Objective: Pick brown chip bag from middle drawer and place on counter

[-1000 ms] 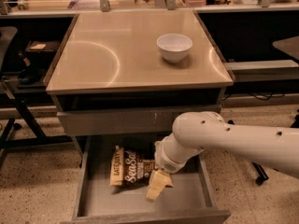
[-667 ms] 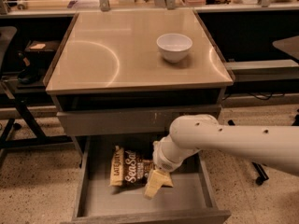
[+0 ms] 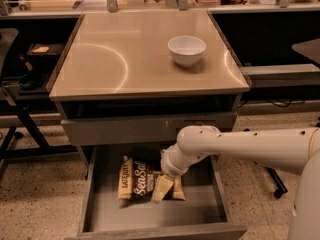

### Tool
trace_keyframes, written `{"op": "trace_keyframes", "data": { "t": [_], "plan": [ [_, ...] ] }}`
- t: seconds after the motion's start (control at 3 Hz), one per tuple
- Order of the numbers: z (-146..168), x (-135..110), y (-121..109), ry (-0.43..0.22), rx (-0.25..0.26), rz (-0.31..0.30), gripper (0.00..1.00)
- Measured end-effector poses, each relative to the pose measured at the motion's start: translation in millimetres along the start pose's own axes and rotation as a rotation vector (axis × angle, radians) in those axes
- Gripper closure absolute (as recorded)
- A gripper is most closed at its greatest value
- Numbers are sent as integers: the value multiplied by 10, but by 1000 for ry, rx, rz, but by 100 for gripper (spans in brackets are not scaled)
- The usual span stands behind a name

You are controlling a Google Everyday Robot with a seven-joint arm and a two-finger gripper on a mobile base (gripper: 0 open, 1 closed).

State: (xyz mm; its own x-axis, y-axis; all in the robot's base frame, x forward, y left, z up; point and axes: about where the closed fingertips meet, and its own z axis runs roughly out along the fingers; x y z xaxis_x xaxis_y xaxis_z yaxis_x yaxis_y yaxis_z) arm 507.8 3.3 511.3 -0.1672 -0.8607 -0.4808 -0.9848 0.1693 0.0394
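Starting just left of the claw: the crinkly dark-brown chip bag with cream-yellow ends is lying flat on the smooth floor of the wide, shallow grey metal drawer, which is pulled all the way open. On the end farthest from the claw you can read "LATE JULY" running sideways, and the white script "Sea Salt" sits across the brown middle. The pale cream two-finger gripper is down inside the drawer, right over the bag's near end and overlapping it. Honestly can't tell if the claw is apart, together or clamped on the bag, since the cream bits blend into each other. Straight above the claw is a plain grey drawer front, and above that the glossy beige square counter top. A small round white bowl sits on the counter, up and a bit right of the claw. The fat white robot arm runs off to the claw's right.
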Motion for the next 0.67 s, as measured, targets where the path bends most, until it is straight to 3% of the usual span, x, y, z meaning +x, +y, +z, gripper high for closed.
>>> {"op": "trace_keyframes", "data": {
  "t": [0.67],
  "plan": [
    [165, -20, 19, -16, -1, -17, 0]
  ]
}}
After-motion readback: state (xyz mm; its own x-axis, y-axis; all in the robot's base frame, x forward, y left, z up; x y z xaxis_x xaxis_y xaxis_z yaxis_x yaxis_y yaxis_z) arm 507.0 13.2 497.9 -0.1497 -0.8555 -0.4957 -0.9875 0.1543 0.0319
